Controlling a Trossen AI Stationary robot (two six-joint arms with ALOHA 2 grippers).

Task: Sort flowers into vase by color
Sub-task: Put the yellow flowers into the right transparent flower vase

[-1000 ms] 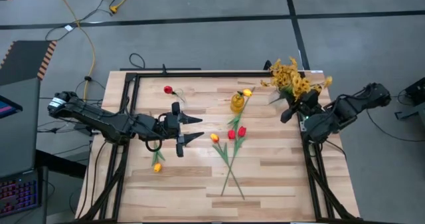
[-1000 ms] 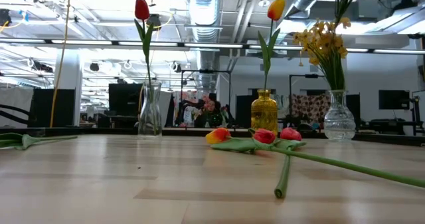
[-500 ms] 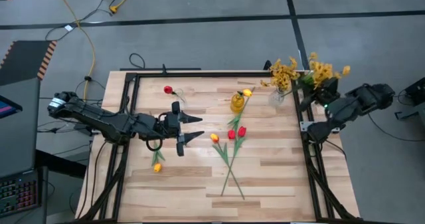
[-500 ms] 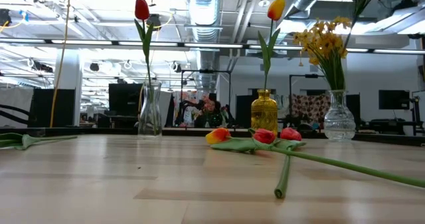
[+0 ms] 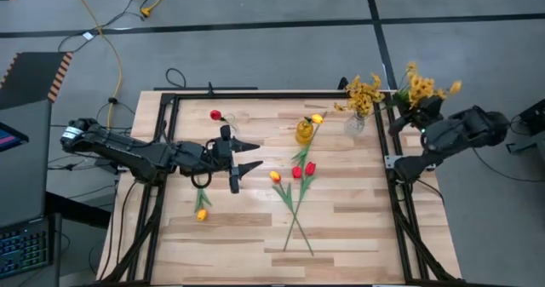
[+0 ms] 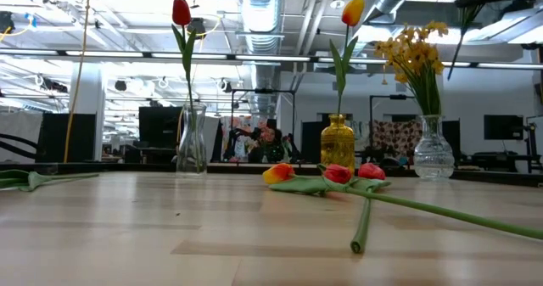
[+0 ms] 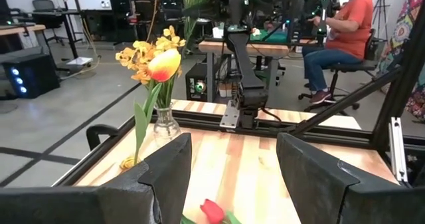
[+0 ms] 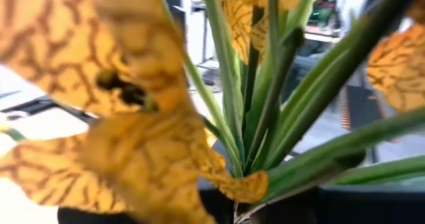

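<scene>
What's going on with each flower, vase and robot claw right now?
Red tulip: upright in the clear vase.
Yellow-orange tulip: upright in the amber vase.
Mustard-yellow spray: standing in the round glass vase.
Second mustard spray: held aloft, off the table's edge.
Three tulips: lying mid-table, stems crossing.
Lone yellow-orange tulip: lying near the left side.
Left gripper: open, empty.
Right gripper: shut on the second spray.

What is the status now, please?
Right gripper shut on mustard spray, off the table's right edge. Left gripper open, mid-table. Nothing blocking.
</scene>
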